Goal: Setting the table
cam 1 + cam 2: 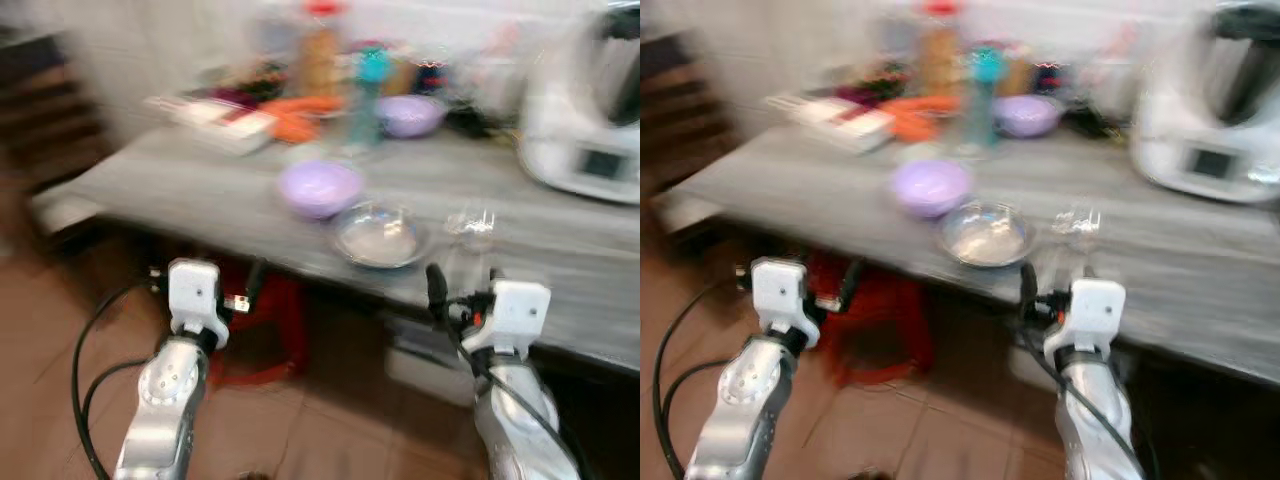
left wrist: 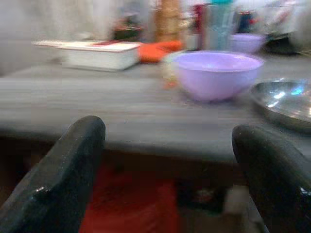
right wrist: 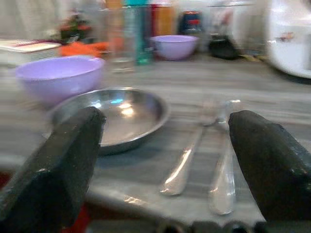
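Facing the grey table [image 1: 560,250], both our grippers held short of its near edge.
Left gripper [image 2: 170,170] and right gripper [image 3: 165,165] fingers spread, empty; steel bowl [image 3: 116,116] beside lilac bowl [image 3: 58,77], probably two spoons [image 3: 199,155] just right.

Both silver arms raised forward, left claw [image 2: 170,165] open, right claw [image 3: 165,160] open
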### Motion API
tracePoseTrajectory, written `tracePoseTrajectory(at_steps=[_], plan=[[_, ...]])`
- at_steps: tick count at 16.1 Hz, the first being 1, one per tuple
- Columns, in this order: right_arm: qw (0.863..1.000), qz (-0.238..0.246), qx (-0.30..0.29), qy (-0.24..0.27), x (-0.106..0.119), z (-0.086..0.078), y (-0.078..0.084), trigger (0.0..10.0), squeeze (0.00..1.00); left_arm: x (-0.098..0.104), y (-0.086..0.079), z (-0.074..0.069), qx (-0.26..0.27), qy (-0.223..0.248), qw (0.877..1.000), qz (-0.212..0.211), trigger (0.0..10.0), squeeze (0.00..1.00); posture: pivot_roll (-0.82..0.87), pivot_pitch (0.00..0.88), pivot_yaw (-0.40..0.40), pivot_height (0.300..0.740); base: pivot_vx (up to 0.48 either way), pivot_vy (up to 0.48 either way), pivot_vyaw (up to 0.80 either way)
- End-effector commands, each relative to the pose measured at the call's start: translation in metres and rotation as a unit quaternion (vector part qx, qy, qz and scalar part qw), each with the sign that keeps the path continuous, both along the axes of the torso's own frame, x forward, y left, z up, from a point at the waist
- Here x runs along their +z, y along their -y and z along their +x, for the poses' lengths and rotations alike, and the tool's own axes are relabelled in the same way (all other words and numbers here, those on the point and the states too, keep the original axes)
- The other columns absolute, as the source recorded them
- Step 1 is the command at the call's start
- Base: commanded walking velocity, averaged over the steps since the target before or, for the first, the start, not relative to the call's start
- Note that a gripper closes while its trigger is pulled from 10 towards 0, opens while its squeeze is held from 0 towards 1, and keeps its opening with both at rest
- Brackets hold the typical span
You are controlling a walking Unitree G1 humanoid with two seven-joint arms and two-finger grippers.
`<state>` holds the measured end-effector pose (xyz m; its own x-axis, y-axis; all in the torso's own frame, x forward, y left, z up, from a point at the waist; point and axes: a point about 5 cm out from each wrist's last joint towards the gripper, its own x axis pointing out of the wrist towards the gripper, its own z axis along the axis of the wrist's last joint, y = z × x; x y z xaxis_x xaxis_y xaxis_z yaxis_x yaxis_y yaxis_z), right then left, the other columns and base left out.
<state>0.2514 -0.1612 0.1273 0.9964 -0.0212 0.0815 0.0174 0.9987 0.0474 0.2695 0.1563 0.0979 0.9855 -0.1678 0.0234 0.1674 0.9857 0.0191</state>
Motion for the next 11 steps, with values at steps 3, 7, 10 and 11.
tracePoseTrajectory(at_steps=[3, 7, 10, 11], plan=[[1.000, 0.009, -0.024, -0.004, -0.004, 0.000, 0.007, 10.0, 0.00, 0.008, 0.005, 0.006, -0.019, 0.012, 1.000, 0.005, 10.0, 0.00, 0.00, 0.000, 0.027, 0.740, -0.296, 0.000, 0.00], [0.999, 0.005, -0.040, -0.004, -0.005, -0.002, 0.011, 10.0, 0.00, 0.007, 0.008, 0.008, -0.030, 0.009, 1.000, 0.005, 10.0, 0.00, -0.01, 0.000, 0.035, 0.740, -0.293, 0.000, 0.00], [0.999, -0.001, -0.050, -0.003, -0.004, -0.001, 0.019, 10.0, 0.00, 0.009, 0.013, 0.011, -0.038, 0.011, 0.999, 0.002, 10.0, 0.00, -0.02, 0.000, 0.035, 0.740, -0.285, 0.000, 0.00], [0.999, -0.003, -0.050, -0.002, -0.004, 0.001, 0.019, 10.0, 0.00, 0.009, 0.014, 0.011, -0.039, 0.011, 0.999, 0.002, 10.0, 0.00, -0.02, 0.000, 0.032, 0.740, -0.274, 0.000, 0.00]])
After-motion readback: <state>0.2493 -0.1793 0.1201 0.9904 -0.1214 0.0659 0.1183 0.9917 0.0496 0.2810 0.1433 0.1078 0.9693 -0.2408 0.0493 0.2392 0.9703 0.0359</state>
